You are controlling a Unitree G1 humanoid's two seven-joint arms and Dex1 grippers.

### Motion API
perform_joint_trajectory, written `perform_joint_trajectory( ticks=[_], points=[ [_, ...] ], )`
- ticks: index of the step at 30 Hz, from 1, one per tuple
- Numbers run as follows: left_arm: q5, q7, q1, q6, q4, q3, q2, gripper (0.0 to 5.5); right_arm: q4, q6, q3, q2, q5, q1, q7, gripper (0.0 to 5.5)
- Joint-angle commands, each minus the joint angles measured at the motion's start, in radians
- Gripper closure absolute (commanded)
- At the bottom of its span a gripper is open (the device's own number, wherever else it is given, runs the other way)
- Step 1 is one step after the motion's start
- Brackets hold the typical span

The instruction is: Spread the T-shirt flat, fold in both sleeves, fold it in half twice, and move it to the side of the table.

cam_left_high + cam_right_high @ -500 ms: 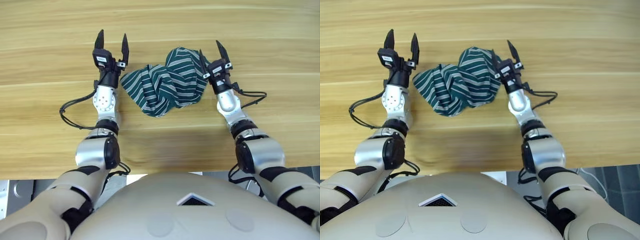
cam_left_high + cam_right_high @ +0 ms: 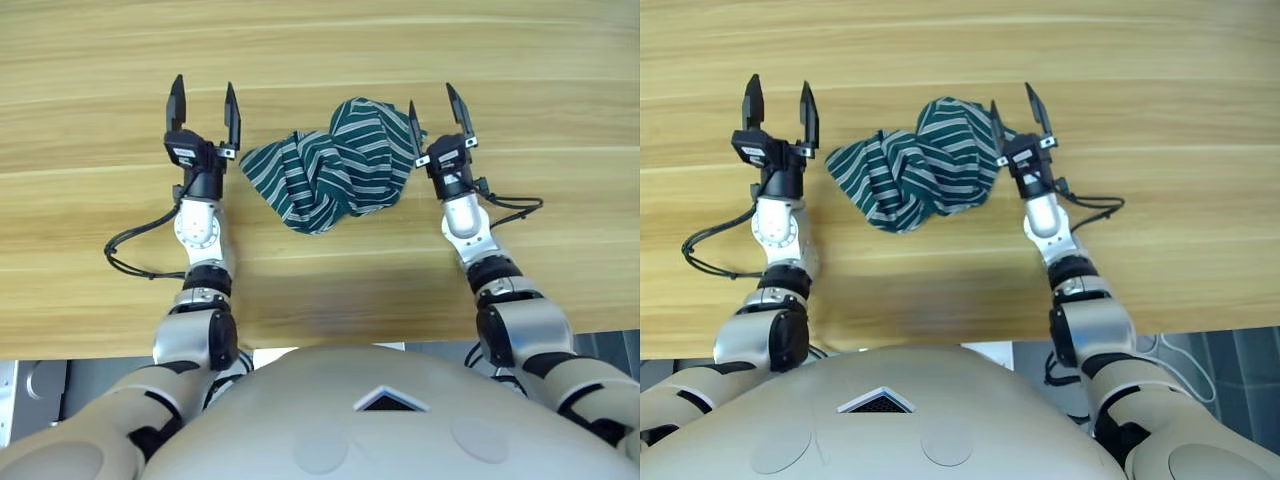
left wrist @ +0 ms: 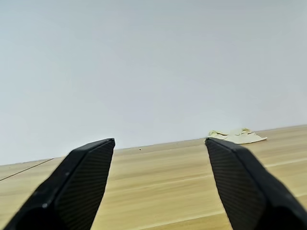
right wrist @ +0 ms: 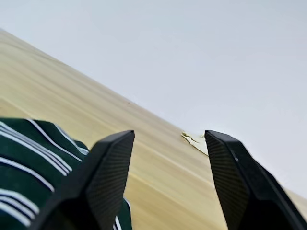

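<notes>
T-shirt [image 2: 335, 165]: dark green with thin white stripes, bunched in a crumpled heap, not spread. It lies on the wooden tabletop [image 2: 320, 40] near the middle, between the two arms.

Left gripper [image 2: 203, 105]: jaws spread wide apart, holding nothing, tips pointing toward the far edge. It sits just beside the left end of the heap, with a strip of bare wood between them. Its wrist view looks out between the dark tips across bare planks to a pale wall [image 3: 153, 57].

Right gripper [image 2: 440, 108]: jaws parted, nothing between them. It stands at the right edge of the heap, and its inner finger [image 2: 413, 122] overlaps the fabric's rim; contact cannot be judged. Its wrist view shows striped cloth beside that same finger.

Small pale crumpled scrap [image 3: 237, 135] lies at the far edge of the tabletop, well apart from the shirt.

A black cable [image 2: 130, 250] loops on the wood by the left forearm.
</notes>
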Motion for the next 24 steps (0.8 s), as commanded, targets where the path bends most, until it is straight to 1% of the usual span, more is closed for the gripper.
perform_joint_trajectory(
  ticks=[1, 3, 6, 8, 10, 13, 17, 21, 24],
  points=[
    [0.030, 0.102, 0.056, 0.017, 0.005, 0.014, -0.032, 1.98, -0.065, 0.026, -0.029, 0.058, 0.135, 0.087, 0.065, 2.78],
    [0.031, 0.175, -0.009, 0.085, 0.020, 0.019, -0.064, 1.98, -0.122, 0.057, -0.041, 0.080, 0.152, 0.066, 0.048, 2.78],
    [0.095, 0.260, -0.087, 0.128, 0.057, -0.009, -0.091, 1.98, -0.096, 0.116, -0.073, 0.102, 0.165, 0.025, 0.012, 2.78],
    [0.131, 0.315, -0.073, 0.113, 0.078, -0.021, -0.111, 1.98, -0.082, 0.130, -0.072, 0.109, 0.114, 0.045, -0.053, 2.78],
    [0.199, 0.407, -0.030, 0.092, 0.104, -0.037, -0.121, 1.98, -0.095, 0.129, -0.068, 0.105, 0.061, 0.077, -0.114, 2.78],
    [0.271, 0.502, -0.001, 0.073, 0.103, -0.060, -0.125, 1.98, -0.118, 0.126, -0.049, 0.109, 0.031, 0.088, -0.131, 2.78],
    [0.310, 0.562, 0.005, 0.063, 0.090, -0.087, -0.122, 1.98, -0.117, 0.137, -0.029, 0.117, 0.008, 0.095, -0.133, 2.78],
    [0.323, 0.593, 0.007, 0.059, 0.081, -0.108, -0.117, 1.93, -0.121, 0.143, -0.019, 0.116, -0.009, 0.100, -0.144, 2.16],
    [0.320, 0.595, 0.009, 0.053, 0.071, -0.122, -0.113, 1.93, -0.123, 0.147, -0.020, 0.117, -0.014, 0.098, -0.156, 2.16]
  ],
)
